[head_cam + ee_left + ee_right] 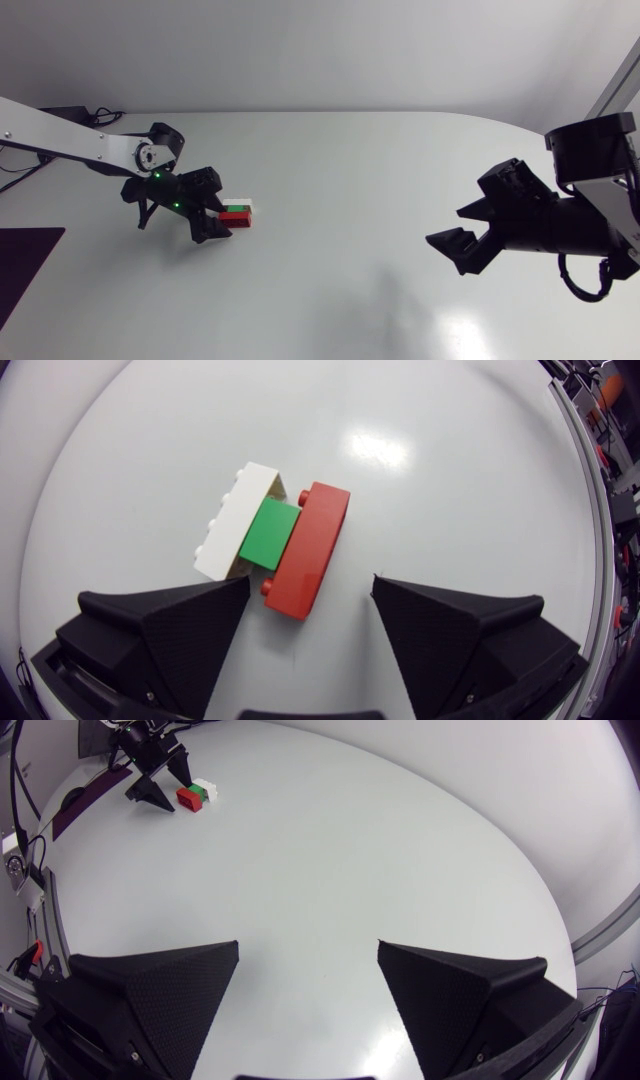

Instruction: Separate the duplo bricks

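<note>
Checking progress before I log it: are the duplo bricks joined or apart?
Joined. The white brick, green brick and red brick form one connected clump, lying at the open left gripper's fingertips.

Stack of duplo bricks [238, 213] lies on its side, left half of tabletop [350, 180]: white brick [240, 520], short green brick [270, 535] sandwiched, red brick [308, 550], all joined.

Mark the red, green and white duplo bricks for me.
red brick [309, 550], left wrist view, middle of its broad face.
green brick [270, 533], left wrist view, centre of its visible face.
white brick [240, 520], left wrist view, middle of its long face.
</note>
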`<state>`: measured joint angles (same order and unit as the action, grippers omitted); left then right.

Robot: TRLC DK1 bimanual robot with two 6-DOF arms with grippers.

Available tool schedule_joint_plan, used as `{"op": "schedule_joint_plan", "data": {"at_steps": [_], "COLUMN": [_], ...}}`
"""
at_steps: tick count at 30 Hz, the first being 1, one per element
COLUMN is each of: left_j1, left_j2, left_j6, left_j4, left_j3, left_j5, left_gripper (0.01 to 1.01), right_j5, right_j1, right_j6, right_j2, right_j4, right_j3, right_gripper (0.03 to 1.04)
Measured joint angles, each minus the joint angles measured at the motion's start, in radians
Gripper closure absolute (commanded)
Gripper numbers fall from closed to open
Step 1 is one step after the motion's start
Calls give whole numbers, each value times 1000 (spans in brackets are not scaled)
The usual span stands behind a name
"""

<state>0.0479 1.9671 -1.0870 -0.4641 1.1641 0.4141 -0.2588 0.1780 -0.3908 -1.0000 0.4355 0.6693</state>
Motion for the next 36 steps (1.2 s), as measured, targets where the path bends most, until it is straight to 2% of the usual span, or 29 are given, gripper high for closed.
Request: {"op": "schedule_joint_plan", "data": {"at_steps": [1,2,6,8,10,14,22,23,36], "left_j1": [0,1,3,8,13,26,34,35,53], "left_j2": [5,9,13,19,28,46,51,51,41], "left_j6": [-3,-7,-37,-55,-74,-110,-147,-147,-124], "left_j4": [0,0,-2,-12,-23,-42,-56,-56,-52], "left_j3": [5,10,20,25,27,27,27,27,29], "left_j5": [6,13,32,39,47,51,57,58,62], "left_gripper": [421,451,530,620,630,741,748,785,785], "right_j5": [0,0,0,-1,-4,-9,-26,-26,-26], "right_j1": [0,0,0,0,0,0,26,26,26], "right_j6": [0,0,0,0,0,-4,-14,-14,-14], "right_j2": [-2,-3,-3,-5,-5,-5,-20,-22,-24], "right_j4": [0,0,0,0,0,-15,-28,-30,-44], "right_j3": [0,0,0,0,0,-3,-12,-13,-21], "right_gripper": [61,61,61,61,61,64,69,69,69]}}
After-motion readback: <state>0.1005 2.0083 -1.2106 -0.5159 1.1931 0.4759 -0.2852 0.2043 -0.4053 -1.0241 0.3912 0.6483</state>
